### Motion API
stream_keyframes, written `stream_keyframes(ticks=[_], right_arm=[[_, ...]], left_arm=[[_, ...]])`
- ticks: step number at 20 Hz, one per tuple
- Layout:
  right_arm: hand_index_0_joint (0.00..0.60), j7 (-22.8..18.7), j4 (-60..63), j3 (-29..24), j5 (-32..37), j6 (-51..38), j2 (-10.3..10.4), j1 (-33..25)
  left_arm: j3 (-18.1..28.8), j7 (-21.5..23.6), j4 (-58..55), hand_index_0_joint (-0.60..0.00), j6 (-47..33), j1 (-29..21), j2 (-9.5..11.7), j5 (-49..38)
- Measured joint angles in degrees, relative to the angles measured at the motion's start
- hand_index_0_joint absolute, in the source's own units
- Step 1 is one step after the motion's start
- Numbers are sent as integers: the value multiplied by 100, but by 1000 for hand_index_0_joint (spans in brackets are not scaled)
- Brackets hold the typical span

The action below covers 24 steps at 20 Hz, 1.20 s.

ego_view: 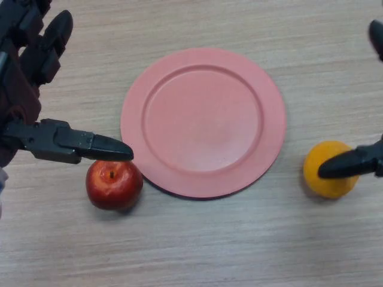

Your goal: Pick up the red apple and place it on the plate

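So over on the far left you've got the left robot hand (pixel 33 84), black and chunky, coming in from the edge. Its fingers point up toward the top corner and the thumb sticks out straight to the right, so it's released, gripping nothing. The thumb tip sits right over the top edge of the red apple (pixel 114 183); can't tell if it's actually touching or just hanging above it.

The apple itself is just below that thumb, sitting on the desk (pixel 197 245) stem side up. Deep glossy red, a bit of yellowish speckling near the top, short dark stem in the dimple, soft shadow underneath. It's not on the plate, just beside its lower left rim.

Right of the left robot hand is the pink plate (pixel 203 122), round, wide flat rim, nothing on it.

Further right an orange (pixel 328 169) sits on the desk, clear of the plate. One dark finger of the right robot hand (pixel 353 162) crosses in front of it from the right edge, another bit shows in the top right corner. Looks spread and released too.

Desk is light wood grain, greyish-tan, running sideways.
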Motion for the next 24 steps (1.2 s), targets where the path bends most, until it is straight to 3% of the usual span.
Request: stream_keyframes(ticks=[8,12,13,15,16,18,21,24], right_arm=[[0,136,-313,23,44,291,16,-24],[0,186,-455,11,92,480,61,-70],[0,177,-523,2,116,487,79,-91],[0,9,-519,-2,446,491,81,-132],[0,-26,-516,-2,532,494,81,-133],[0,-117,-517,-4,566,494,78,-119],[0,-301,-518,-93,796,555,35,-125],[0,-386,-539,-148,902,624,-67,-198]], left_arm=[[2,0,-304,0,-4,70,0,-1],[195,-129,-771,0,-106,588,-41,-244],[185,-224,-844,0,-222,891,-265,1],[42,82,-819,0,-284,1325,-856,237],[-185,79,-581,0,-671,1508,-907,690],[-375,92,13,0,-1499,1856,-1234,1038],[-518,83,1008,0,-3003,2023,-1289,1431],[-618,83,1746,0,-3798,2169,-1290,1587]])
